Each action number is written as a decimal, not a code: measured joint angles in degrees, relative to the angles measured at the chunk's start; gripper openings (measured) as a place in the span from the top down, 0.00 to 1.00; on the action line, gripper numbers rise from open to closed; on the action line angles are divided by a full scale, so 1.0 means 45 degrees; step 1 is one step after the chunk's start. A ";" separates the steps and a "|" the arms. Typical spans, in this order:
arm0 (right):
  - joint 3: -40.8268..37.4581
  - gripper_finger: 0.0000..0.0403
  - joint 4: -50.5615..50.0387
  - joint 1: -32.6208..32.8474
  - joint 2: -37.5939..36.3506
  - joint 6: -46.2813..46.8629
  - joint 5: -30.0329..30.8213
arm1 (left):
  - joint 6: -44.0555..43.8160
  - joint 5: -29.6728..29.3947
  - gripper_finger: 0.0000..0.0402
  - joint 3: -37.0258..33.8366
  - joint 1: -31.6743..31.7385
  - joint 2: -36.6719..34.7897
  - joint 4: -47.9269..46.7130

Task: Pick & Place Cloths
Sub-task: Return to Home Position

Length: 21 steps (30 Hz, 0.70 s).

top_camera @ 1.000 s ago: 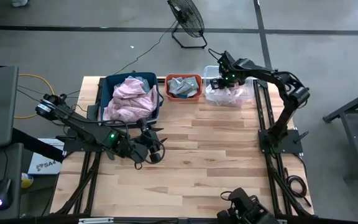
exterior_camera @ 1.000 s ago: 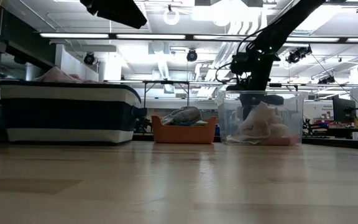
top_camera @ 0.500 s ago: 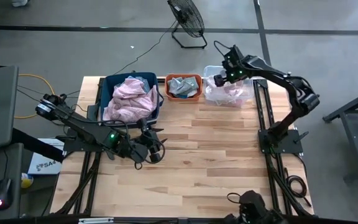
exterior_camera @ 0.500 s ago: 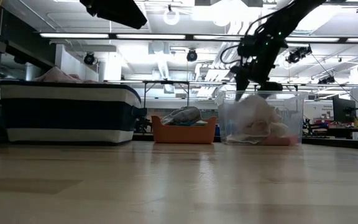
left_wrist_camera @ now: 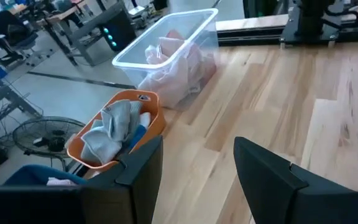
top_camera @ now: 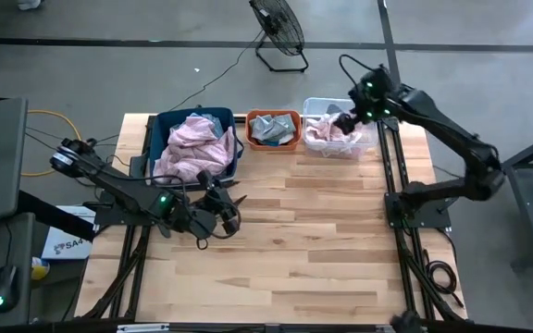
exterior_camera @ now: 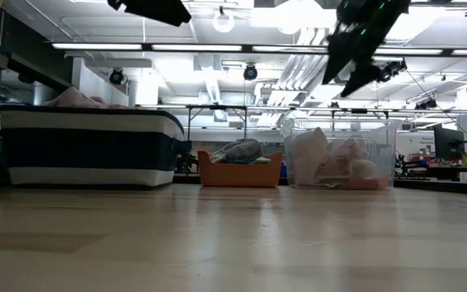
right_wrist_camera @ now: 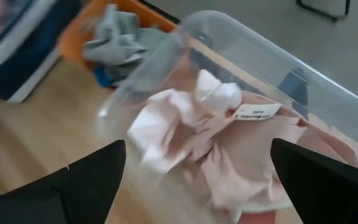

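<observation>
A large pale pink cloth [top_camera: 192, 146] is heaped in the dark blue bin [top_camera: 165, 125] at the table's far left. Grey-green cloth [left_wrist_camera: 107, 127] fills the small orange bin [top_camera: 273, 116]. Crumpled pale pink and white cloths [right_wrist_camera: 204, 134] lie in the clear bin [top_camera: 315, 104] at the far right. My right gripper [exterior_camera: 349, 71] hangs open above that clear bin, clear of the cloths. My left gripper [top_camera: 231, 205] is high over the table just in front of the blue bin, open, with nothing between its fingers.
The three bins stand in a row along the table's far edge. Bare wooden table [top_camera: 313, 240] stretches from the bins to the near edge. A floor fan [top_camera: 280, 28] stands beyond the far edge, off the table.
My right gripper has opened, let go of the pale cloth inside the clear bin, and risen up out of it, drifting toward the table's right edge. The cloth rose a little with it, then dropped back into the bin.
</observation>
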 joint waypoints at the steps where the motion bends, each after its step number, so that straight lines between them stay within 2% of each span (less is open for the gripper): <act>1: 0.0000 0.02 -0.0249 0.0115 -0.0410 -0.0152 0.0000 | 0.0003 -0.0029 0.53 0.0011 0.0000 -0.0057 0.0002; 5: -0.0022 0.02 -0.1380 0.0830 -0.2047 -0.0319 0.0003 | 0.0004 -0.0063 0.53 0.0011 0.0000 -0.0198 -0.0097; 9: -0.0910 0.02 -0.1446 0.1872 -0.3919 -0.0203 -0.0015 | 0.0222 -0.0091 0.53 0.0006 0.0000 -0.0183 -0.0137; 16: -0.4066 0.02 -0.0099 0.4101 -0.7476 0.1207 -0.0099 | 0.0674 -0.0112 0.53 0.0006 0.0000 -0.0183 -0.0119; 21: -0.6187 0.02 0.1400 0.5542 -0.9323 0.2052 -0.0449 | 0.0679 0.0029 0.53 0.0006 0.0000 -0.0183 -0.0110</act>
